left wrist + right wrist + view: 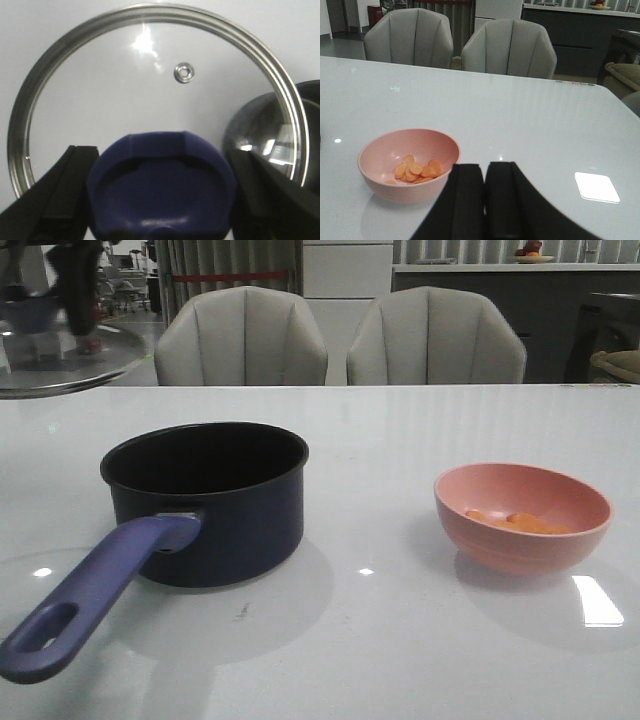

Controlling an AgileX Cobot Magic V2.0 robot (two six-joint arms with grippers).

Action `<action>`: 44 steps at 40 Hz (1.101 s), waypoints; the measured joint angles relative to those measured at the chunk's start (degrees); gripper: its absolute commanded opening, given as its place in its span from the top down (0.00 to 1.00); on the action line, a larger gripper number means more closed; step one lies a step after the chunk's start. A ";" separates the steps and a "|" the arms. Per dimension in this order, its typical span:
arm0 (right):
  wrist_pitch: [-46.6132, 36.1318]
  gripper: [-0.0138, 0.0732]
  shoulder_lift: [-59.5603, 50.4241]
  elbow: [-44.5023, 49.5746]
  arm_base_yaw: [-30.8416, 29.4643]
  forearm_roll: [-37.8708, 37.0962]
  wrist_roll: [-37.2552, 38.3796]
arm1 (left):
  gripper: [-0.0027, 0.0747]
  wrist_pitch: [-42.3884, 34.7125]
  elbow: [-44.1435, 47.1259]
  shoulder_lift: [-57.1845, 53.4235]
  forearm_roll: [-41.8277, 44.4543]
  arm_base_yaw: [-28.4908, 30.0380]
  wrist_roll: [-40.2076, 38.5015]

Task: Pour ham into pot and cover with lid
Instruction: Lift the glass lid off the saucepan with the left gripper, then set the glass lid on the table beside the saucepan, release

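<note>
The dark navy pot [235, 525] stands left of centre on the table, its purple-blue handle [90, 600] pointing toward the front left. Its inside looks empty. The glass lid [75, 365] hangs in the air at the far left, above table level. In the left wrist view my left gripper [160, 152] is shut on the lid's blue knob [160, 185], with the metal rim [50, 65] around it. The ham [515, 522] lies as orange slices in the pink bowl [470, 540] at the right. My right gripper [485, 167] is shut and empty, well back from the bowl [380, 180] holding the ham [417, 170].
Two grey chairs [240, 340] [435, 340] stand behind the table's far edge. A bright light reflection [598, 602] lies on the white table near the bowl. The pot's edge [312, 90] shows beside the lid in the left wrist view.
</note>
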 measured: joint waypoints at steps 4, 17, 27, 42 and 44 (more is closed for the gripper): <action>0.00 0.67 0.00 0.00 0.00 0.00 0.00 | 0.56 -0.12 4.48 -1.02 -0.12 4.28 2.42; 0.00 0.67 0.00 0.00 0.00 0.00 0.00 | 0.56 -12.01 19.94 -1.37 -8.55 13.61 11.02; 0.00 0.67 0.00 0.00 0.00 0.00 0.00 | 0.56 -21.72 27.51 -1.14 -11.35 16.32 13.44; 0.00 0.67 0.00 0.00 0.00 0.00 0.00 | 0.55 -22.88 28.15 3.47 -11.96 16.27 13.70; 0.00 0.67 0.00 0.00 0.00 0.00 0.00 | 0.53 -22.54 28.15 4.19 -11.96 16.27 13.70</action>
